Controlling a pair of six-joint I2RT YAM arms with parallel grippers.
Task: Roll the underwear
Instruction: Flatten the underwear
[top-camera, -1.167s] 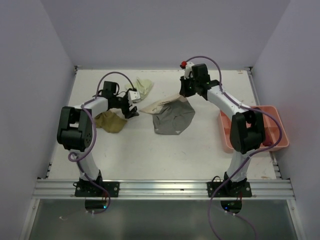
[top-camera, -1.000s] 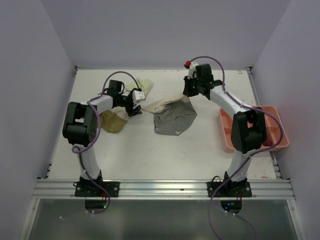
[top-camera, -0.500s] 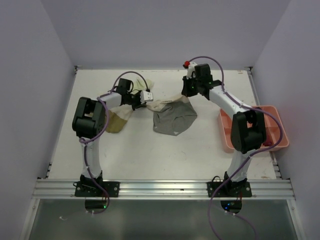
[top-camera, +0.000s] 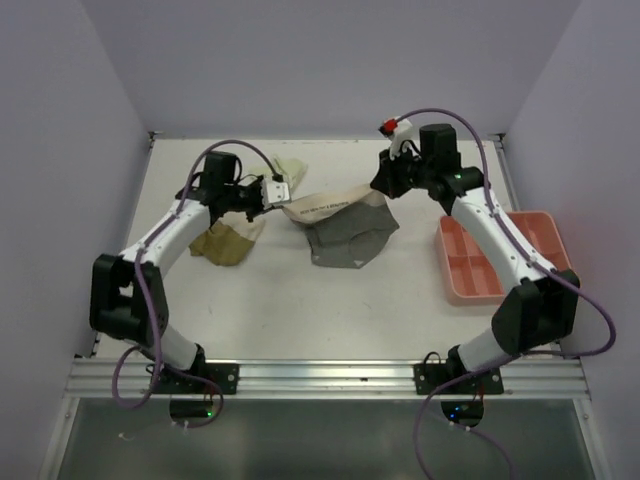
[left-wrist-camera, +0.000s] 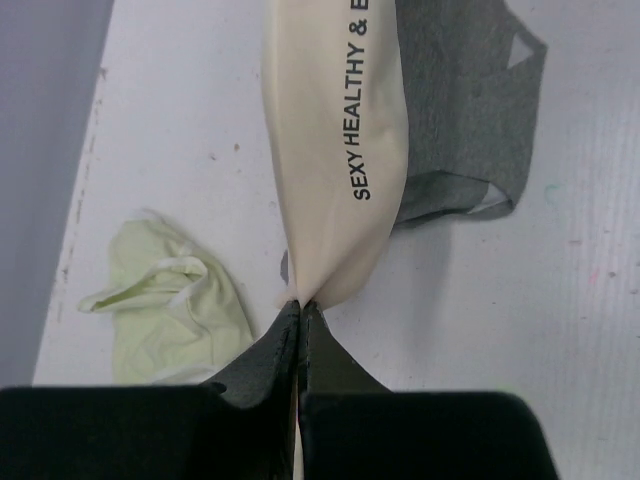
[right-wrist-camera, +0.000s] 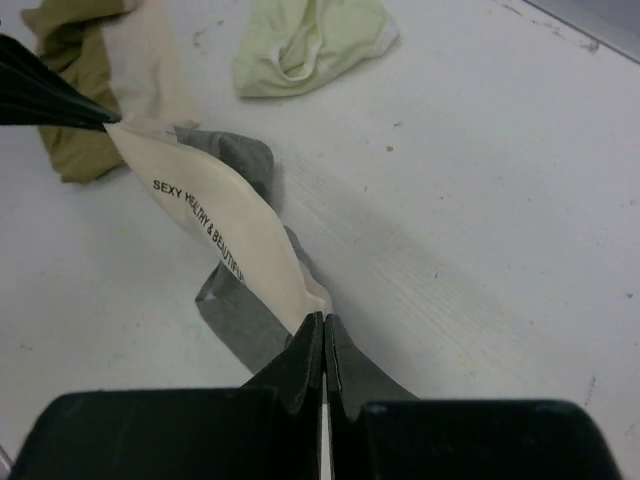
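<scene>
1. The table (top-camera: 300, 300) carries everything but the piece in hand. The loose cloth lies off to the outer side of the left one.
2. The grey underwear (top-camera: 345, 235) hangs below the line joining the claws, nearer the right claw. It is held up by its cream waistband.
3. The grey underwear with the cream waistband (left-wrist-camera: 335, 150) is the piece in hand. It is drawn out as a band from one claw to the other, so its long axis runs straight along the line between them, with the printed waistband facing up.
4. The olive-tan underwear (top-camera: 222, 243) lies bunched just beside the left claw on its near side. The pale yellow-green underwear (left-wrist-camera: 165, 305) is crumpled just beyond that claw. Both are well apart from the right claw.
5. The left claw (left-wrist-camera: 300, 305) has its fingers pressed together on one end of the cream band, which runs directly away from the tips.
6. The right claw (right-wrist-camera: 322, 320) is likewise pinched tight on the opposite end. Neither arm is nearer — each holds an end, so my judgement is that the next move needs the band laid down flat along this axis before any rolling.
</scene>
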